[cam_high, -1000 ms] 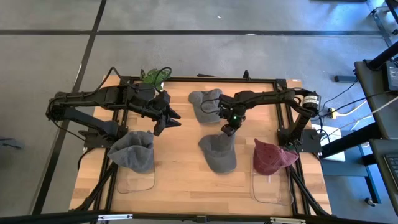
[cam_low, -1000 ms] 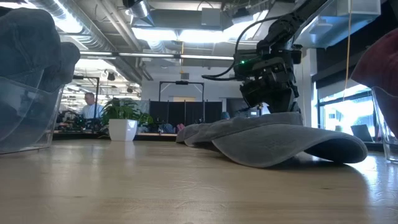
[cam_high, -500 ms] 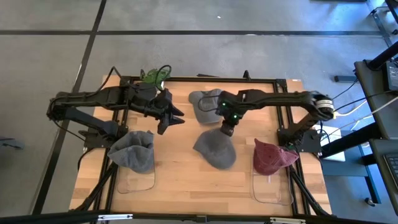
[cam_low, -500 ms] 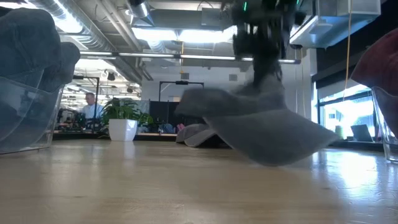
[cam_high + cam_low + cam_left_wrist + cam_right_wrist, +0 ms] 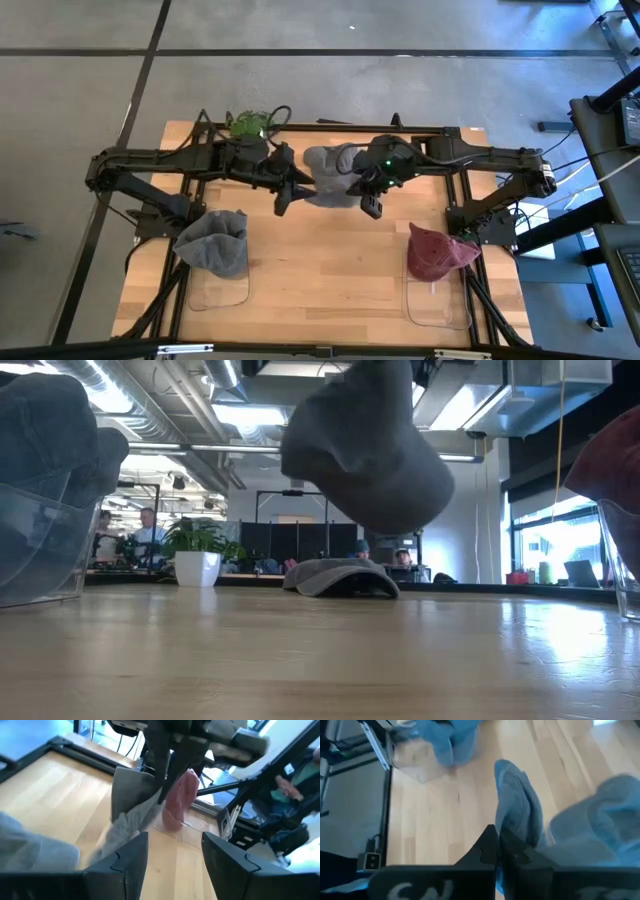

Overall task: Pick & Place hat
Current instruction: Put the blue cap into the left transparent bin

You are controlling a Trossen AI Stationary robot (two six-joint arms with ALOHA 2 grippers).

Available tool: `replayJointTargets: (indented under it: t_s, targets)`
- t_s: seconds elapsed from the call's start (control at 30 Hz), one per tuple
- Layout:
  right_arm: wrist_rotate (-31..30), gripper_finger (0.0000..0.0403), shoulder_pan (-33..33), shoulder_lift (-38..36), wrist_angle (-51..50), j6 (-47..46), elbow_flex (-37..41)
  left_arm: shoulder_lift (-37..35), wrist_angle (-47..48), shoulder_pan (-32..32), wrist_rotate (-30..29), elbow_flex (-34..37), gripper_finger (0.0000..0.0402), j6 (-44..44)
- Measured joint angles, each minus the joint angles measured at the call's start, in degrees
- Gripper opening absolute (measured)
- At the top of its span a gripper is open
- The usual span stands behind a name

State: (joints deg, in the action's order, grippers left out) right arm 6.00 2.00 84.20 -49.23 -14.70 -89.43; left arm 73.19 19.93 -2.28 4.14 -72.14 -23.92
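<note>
A grey cap hangs from my right gripper above the middle of the table; it also shows in the left wrist view as the cap. My right gripper is shut on it. My left gripper is open, just left of the hanging cap at about its height, with its fingers not touching it. A second grey cap lies flat on the table near the far edge, seen from above as the cap. My right gripper pinches a fold of the grey cap's cloth between its two fingers, coming from above and pointing down. The cap is lifted clear of the table and hangs slack below the fingers.
A clear bin at the near left holds a grey hat. A clear bin at the near right holds a red hat. Bare wood lies between the bins. People and a potted plant show in the room beyond.
My right gripper, shut on the grey cap, rose and moved toward the table's far edge. The cap left the table, brim last, and now hangs clear. My left arm reached toward the table's right, bringing its gripper close to the cap.
</note>
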Motion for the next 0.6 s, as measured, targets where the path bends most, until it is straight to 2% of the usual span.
replayJointTargets:
  t_s: [0.3, 0.6]
  targets:
    - [0.03, 0.0002, -0.17, 0.02, -0.07, -0.35, -1.70, 5.84, -3.85, 0.37, 0.55, 0.02, 0.0180, 9.22]
    - [-0.04, 0.0002, -2.31, 0.04, -0.56, -2.62, -1.70, 7.42, -7.61, 0.37, 0.54, 0.02, 0.0180, 12.19]
